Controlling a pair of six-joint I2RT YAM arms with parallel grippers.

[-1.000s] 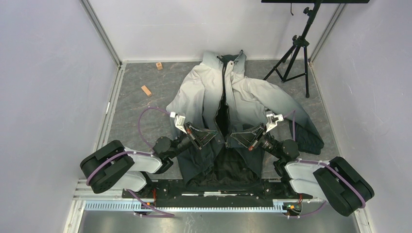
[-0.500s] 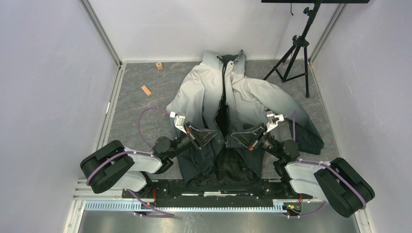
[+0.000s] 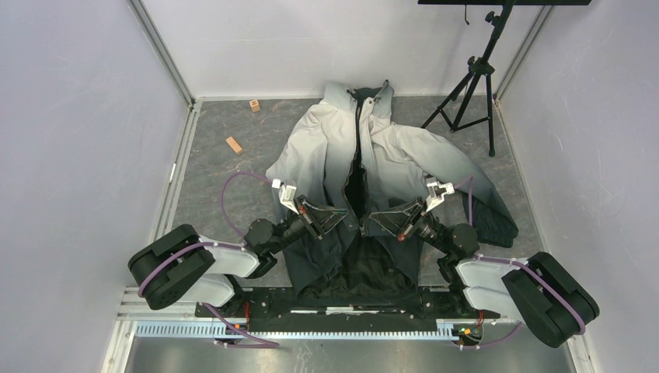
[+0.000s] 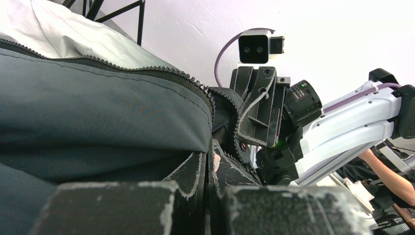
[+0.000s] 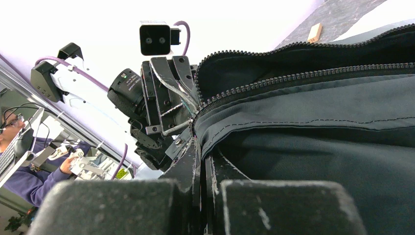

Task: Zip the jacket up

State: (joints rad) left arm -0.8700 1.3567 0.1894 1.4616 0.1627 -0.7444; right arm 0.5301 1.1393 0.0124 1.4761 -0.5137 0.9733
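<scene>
The jacket lies flat with its pale grey collar far and its black hem near the arm bases. Its dark centre zipper is closed near the collar and gapes open lower down. My left gripper is shut on the left front edge beside the opening; in the left wrist view the fingers pinch dark fabric below the zipper teeth. My right gripper is shut on the right front edge, facing the left one closely. In the right wrist view its fingers clamp the fabric edge under the zipper teeth.
A black tripod stands at the far right by the jacket's sleeve. Two small wooden blocks lie on the grey floor at the far left. White walls enclose the area on three sides.
</scene>
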